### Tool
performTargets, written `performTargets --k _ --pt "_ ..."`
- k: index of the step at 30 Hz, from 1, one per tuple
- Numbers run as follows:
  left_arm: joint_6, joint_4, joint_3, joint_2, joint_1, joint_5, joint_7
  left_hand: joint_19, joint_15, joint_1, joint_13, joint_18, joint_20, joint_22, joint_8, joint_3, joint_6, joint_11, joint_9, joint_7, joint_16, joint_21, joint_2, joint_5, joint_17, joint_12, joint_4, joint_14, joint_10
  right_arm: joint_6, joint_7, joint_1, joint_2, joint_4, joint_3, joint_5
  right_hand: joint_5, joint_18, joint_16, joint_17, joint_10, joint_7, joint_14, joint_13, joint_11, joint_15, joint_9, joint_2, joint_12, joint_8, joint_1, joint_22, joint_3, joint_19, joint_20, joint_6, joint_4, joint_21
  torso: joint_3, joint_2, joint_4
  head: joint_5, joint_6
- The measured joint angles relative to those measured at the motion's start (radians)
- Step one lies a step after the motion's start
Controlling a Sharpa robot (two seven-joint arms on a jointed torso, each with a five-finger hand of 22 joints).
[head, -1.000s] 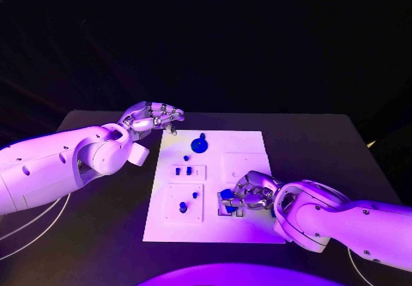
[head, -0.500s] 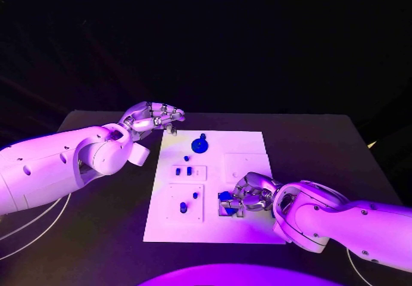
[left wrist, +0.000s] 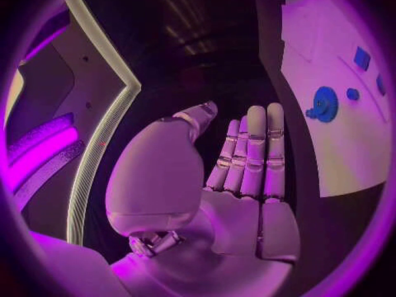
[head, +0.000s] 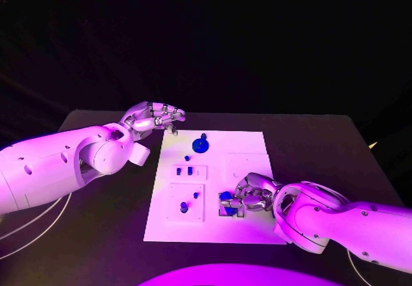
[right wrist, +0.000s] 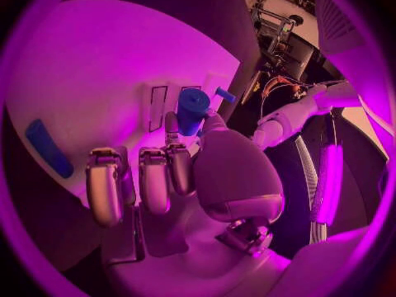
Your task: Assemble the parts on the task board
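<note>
While the right hand (head: 250, 196) sits low over the near right part of the board (head: 244, 140), its fingers are curled around a small blue peg (right wrist: 193, 108). The wrist view shows the peg pinched between the thumb and a finger, standing up near two thin slots (right wrist: 158, 105) in the white plate. From the head view, the blue bit (head: 225, 195) peeks out just left of the fingers, by a dark cut-out in the board.

The left hand (head: 153, 117) hangs off the far left corner of the board, above the black table (head: 326, 143). Its fingers are bent in a little in the head view. In the wrist view the fingers (left wrist: 257, 152) lie straight and side by side, with the thumb apart, and nothing is in them.

On the board, a round blue gear (head: 200, 145) lies near the far edge. Below it, a small raised square (head: 189, 172) holds two little blue parts side by side. A bigger square (head: 186, 202) nearer the robot holds two more blue parts, one small and one longer.
</note>
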Motion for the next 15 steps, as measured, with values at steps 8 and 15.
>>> performTargets --k 8,15 --pt "0.001 0.000 0.000 0.000 0.000 0.000 -0.002 0.000 0.000 0.000 0.001 0.000 0.000 0.000 0.000 0.000 0.000 0.000 0.000 0.000 0.000 0.000 0.000 0.000 0.000 0.000 0.000 0.000 0.000 -0.001 -0.009 0.000 0.009 -0.006 0.000 -0.023 -0.177 0.000 0.000 0.000 0.000 -0.020 0.000 0.000 0.000 0.000 0.012 0.014 -0.008 0.020 -0.083 0.000 -0.105 0.000 0.000 0.020 0.000 0.006 0.0001 0.000 0.0000 -0.002 0.002" --pt "0.001 0.002 0.000 -0.003 0.000 0.000 -0.003 0.000 0.000 0.000 0.001 0.000 0.000 0.000 0.000 0.000 0.000 0.000 0.000 0.000 0.000 0.000 0.000 0.000 0.000 0.000 0.000 0.000 0.000 0.000 -0.015 0.000 0.010 -0.005 0.000 -0.045 -0.192 0.000 0.000 0.000 0.000 -0.016 0.000 0.000 0.000 0.000 0.013 -0.036 -0.017 0.024 -0.133 0.000 -0.107 0.000 0.000 0.016 0.003 0.006 0.0003 0.000 -0.0002 -0.003 0.002"
